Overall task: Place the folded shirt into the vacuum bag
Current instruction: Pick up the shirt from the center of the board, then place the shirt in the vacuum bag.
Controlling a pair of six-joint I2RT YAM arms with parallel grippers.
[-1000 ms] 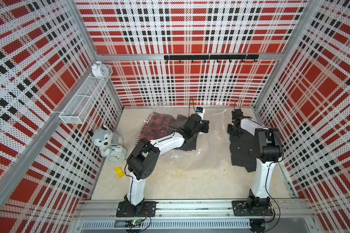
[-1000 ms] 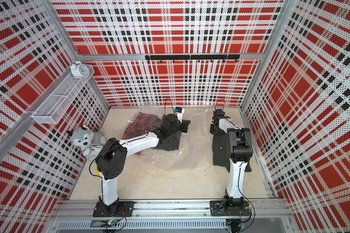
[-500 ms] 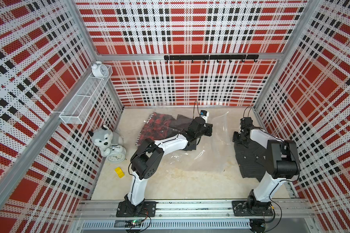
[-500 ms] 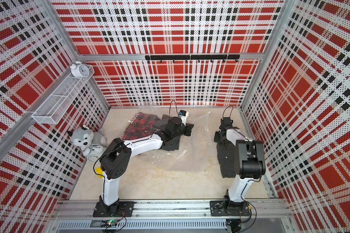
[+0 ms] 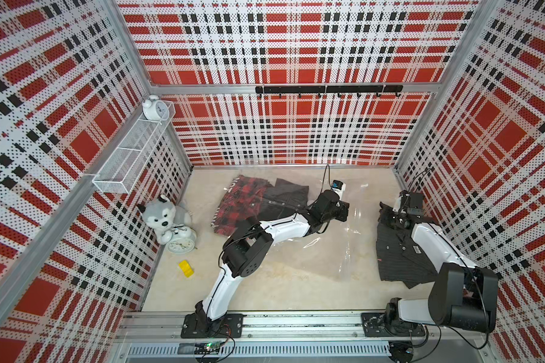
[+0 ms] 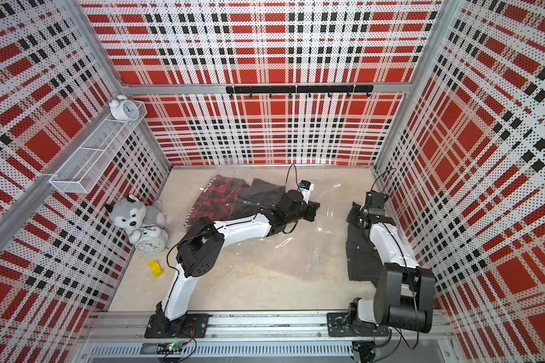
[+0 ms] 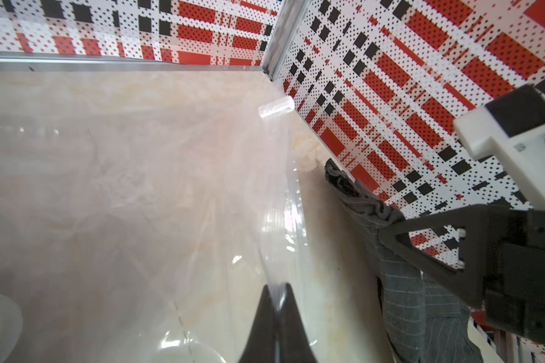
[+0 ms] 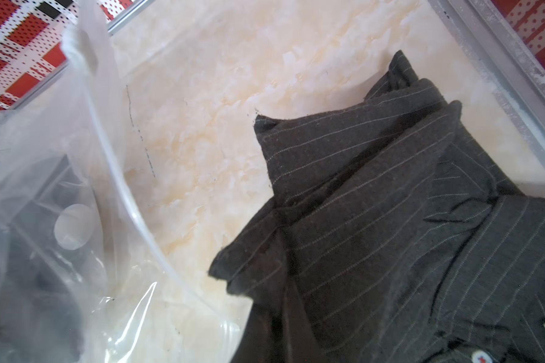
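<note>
The folded shirt (image 5: 397,261), dark grey with thin pinstripes, lay rumpled near the right wall, one end raised; just beside it the clear, crinkly vacuum bag (image 5: 337,248) lay spread out, nearest edge lifted

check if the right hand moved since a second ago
Yes, the right hand has shifted away from the back wall, toward the right wall, pulling the dark striped shirt along.

Dark pinstriped folded shirt (image 8: 390,220) on the pale marbled table (image 8: 202,125), just beside the crinkled clear vacuum bag (image 8: 44,188)
</note>
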